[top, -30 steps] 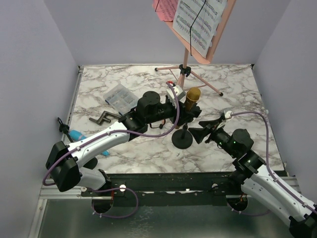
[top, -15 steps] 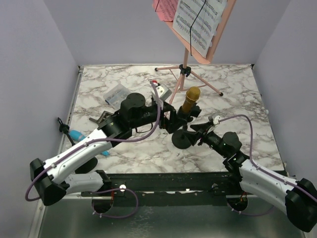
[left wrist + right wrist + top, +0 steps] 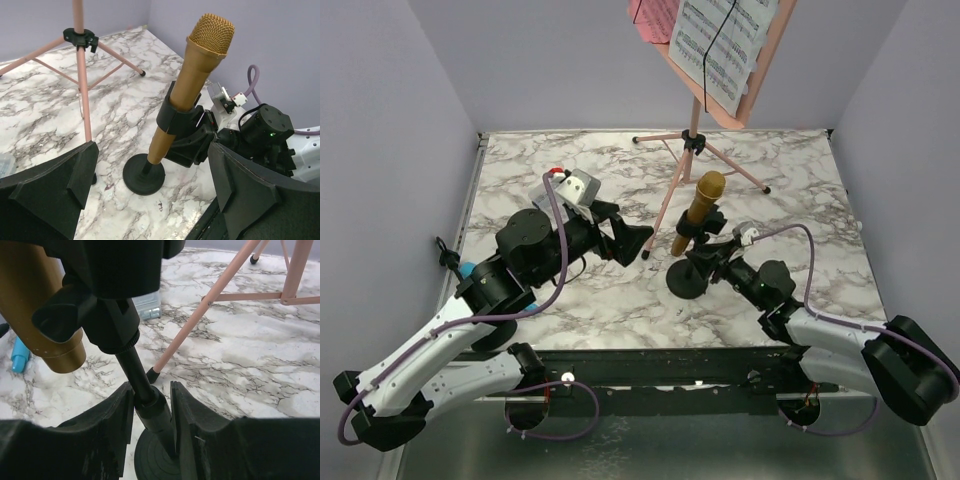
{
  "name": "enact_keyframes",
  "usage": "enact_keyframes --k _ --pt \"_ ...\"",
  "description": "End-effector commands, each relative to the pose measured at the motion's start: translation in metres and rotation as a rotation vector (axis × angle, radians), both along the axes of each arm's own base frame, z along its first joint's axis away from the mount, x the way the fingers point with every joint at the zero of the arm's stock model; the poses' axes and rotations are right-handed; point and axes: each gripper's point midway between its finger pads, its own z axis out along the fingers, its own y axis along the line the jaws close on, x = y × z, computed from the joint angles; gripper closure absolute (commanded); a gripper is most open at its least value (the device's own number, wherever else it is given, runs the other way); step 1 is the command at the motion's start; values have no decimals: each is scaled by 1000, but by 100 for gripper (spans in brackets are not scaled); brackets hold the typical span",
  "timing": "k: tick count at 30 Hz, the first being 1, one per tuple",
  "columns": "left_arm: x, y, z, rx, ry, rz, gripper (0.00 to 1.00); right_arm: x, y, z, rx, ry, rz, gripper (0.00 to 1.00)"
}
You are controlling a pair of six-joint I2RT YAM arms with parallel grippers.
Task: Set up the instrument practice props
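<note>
One microphone is mounted: the gold microphone (image 3: 192, 90) sits tilted in the clip of the black mic mount (image 3: 144, 176). The mount's round base rests on the worktop (image 3: 770, 190).

**Left claw.** The left claw (image 3: 152, 150) is spread wide and holds nothing. The gold microphone and its mount stand directly ahead of it, apart from both fingers. One leg of the pink music rack (image 3: 725, 60) comes down just ahead of its left finger.

**Right claw.** The right claw (image 3: 152, 390) is narrowed around the mount's stem, low down, with the clip and microphone body directly above it. One finger lies against each side of the stem collar. It cannot be told whether they pinch it firmly or only bracket it.

**Step in hand.** By judgement, this is the taking hold of the first mount, with the gold microphone already in it. The seating itself appears complete, and the right claw is placed to steady or reposition the mount.

**Next move.**
1. Confirm a firm hold on the stem before shifting the mount, because the tilted microphone makes it top-heavy.
2. Keep the mount clear of the rack leg to the right claw's front.
3. Send the left claw for the blue microphone (image 3: 19, 355), which lies on the worktop behind it, beside its own arm.

The sheet-music pages (image 3: 720, 45) already rest on the rack.
</note>
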Motion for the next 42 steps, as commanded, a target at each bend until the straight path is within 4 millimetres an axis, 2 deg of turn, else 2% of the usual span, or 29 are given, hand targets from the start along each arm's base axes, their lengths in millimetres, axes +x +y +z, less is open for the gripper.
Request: enact_keyframes --k 1,5,7,9,10,11,16,18,20,25,29,32,34,37,42 --pt "5 17 -11 26 3 79 1 16 2 27 16 -106 -48 59" --pt "3 19 -13 23 4 82 1 30 2 23 -14 -89 -91 58" --pt "2 21 -14 19 4 83 1 37 -5 24 -14 -94 -152 64" --pt "1 23 -14 14 2 89 1 43 -14 24 -18 -110 -207 81" --pt "1 24 -13 12 1 91 1 47 -20 23 -30 -112 -247 95" --pt "1 26 -13 10 -1 94 1 51 -23 23 -40 -113 -274 99" --pt "-1 31 -10 -3 -13 106 1 70 -55 24 -101 -135 -446 100" --pt "-2 32 -11 -3 -12 109 1 80 -72 26 -152 -141 -509 100" --pt "-2 33 -12 -3 -9 113 1 93 -98 30 -168 -139 -597 100" --pt "-2 31 -21 -3 16 106 1 116 -182 40 -215 -153 -832 100" --pt "-3 29 -26 -4 26 99 1 117 -246 43 -253 -149 -1013 100" --pt "-3 27 -30 -3 38 91 1 111 -296 39 -255 -136 -1122 100" --pt "-3 24 -33 -3 49 85 1 108 -321 37 -263 -142 -1191 100" --pt "-4 21 -37 -3 64 75 1 107 -335 34 -279 -142 -1229 100" --pt "-4 23 -46 -14 95 89 1 102 -334 36 -265 -170 -1225 100"
